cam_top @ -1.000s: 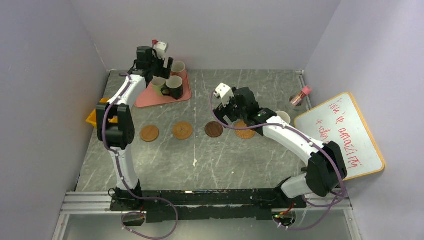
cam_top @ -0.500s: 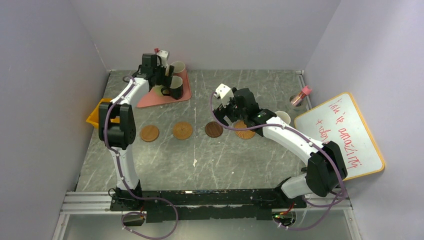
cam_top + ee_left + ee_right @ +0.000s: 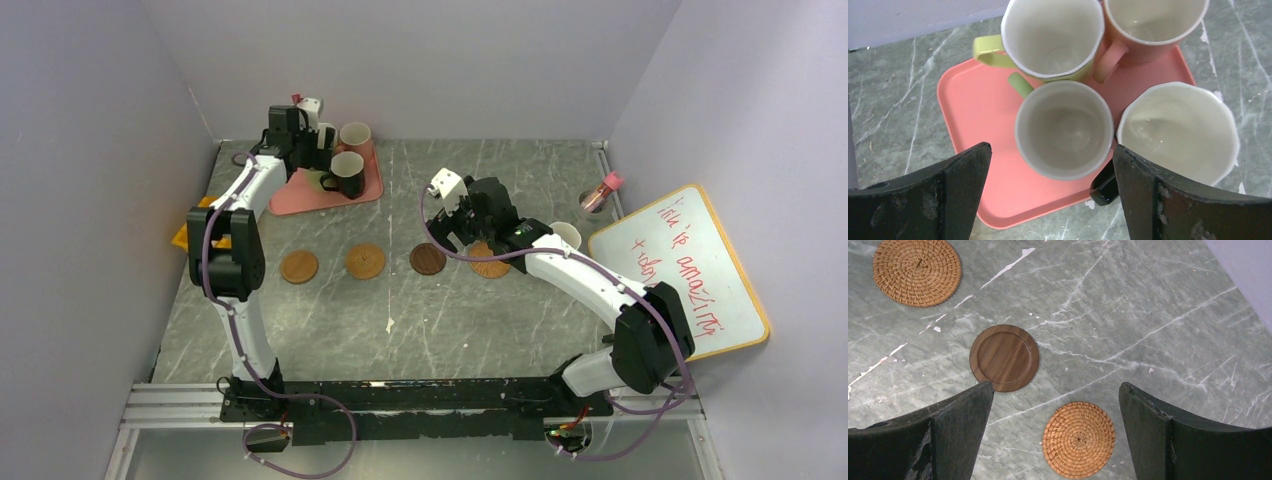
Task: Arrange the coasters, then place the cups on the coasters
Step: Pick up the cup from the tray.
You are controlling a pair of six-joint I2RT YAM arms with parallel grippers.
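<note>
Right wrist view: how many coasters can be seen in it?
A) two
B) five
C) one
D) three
D: the upper-left woven coaster, the dark brown coaster and the lower woven coaster all show, lying apart from one another.

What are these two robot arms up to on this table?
The left gripper hangs open over four mugs crowded on a pink tray at the back, gripping none. The right gripper hovers open above a row of coasters laid out on the table. No mug sits on those coasters yet.
</note>
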